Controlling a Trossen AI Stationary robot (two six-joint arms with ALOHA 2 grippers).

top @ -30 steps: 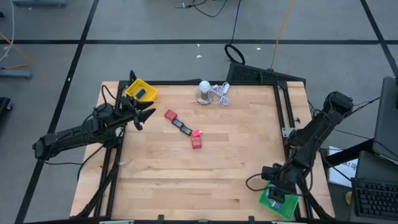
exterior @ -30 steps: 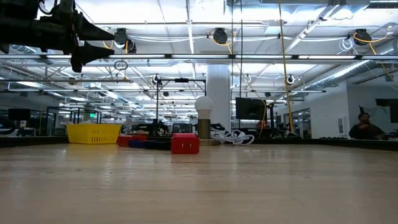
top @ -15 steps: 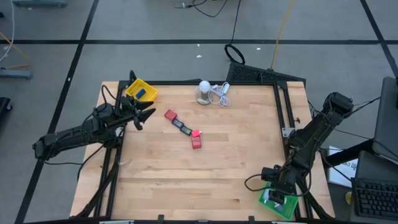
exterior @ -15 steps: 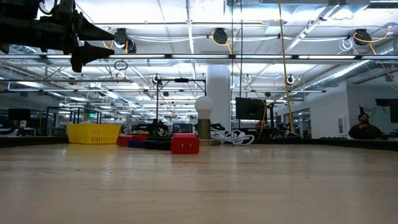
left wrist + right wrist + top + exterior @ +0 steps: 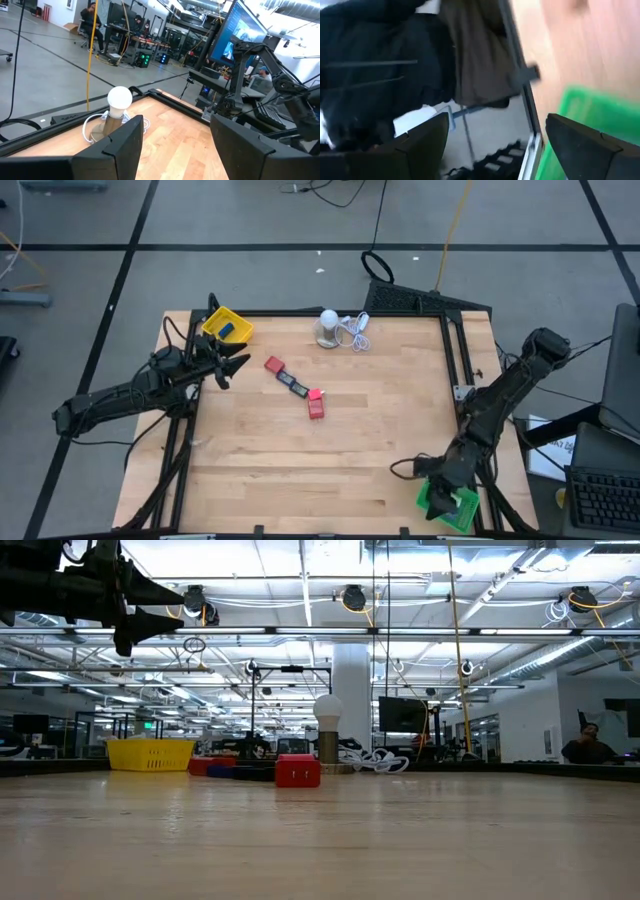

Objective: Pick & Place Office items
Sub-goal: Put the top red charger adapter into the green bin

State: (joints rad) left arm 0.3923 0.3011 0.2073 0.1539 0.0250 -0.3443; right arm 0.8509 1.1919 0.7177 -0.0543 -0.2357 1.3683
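On the table lie a red block (image 5: 274, 365), a dark flat rectangle (image 5: 293, 386), a pink bit (image 5: 316, 394) and a second red block (image 5: 317, 409) (image 5: 297, 771). A blue piece (image 5: 228, 330) rests inside the yellow tray (image 5: 214, 321) at the far left corner. My left gripper (image 5: 235, 370) (image 5: 175, 125) hovers open and empty, raised above the table's left edge just near of the yellow tray. My right gripper (image 5: 440, 498) (image 5: 497, 120) is open and empty over the green tray (image 5: 462, 510) (image 5: 590, 120) at the near right corner.
A white bulb on a round base (image 5: 328, 327) (image 5: 119, 100) with coiled white cable (image 5: 357, 330) stands at the far edge. A black frame rail (image 5: 455, 370) runs along the table's right side. Bare wood fills the near and middle table. A person (image 5: 590, 745) sits in the room behind.
My right gripper has moved a short way toward the near edge, farther over the green tray, staying open. The left arm and the items on the table have kept still.
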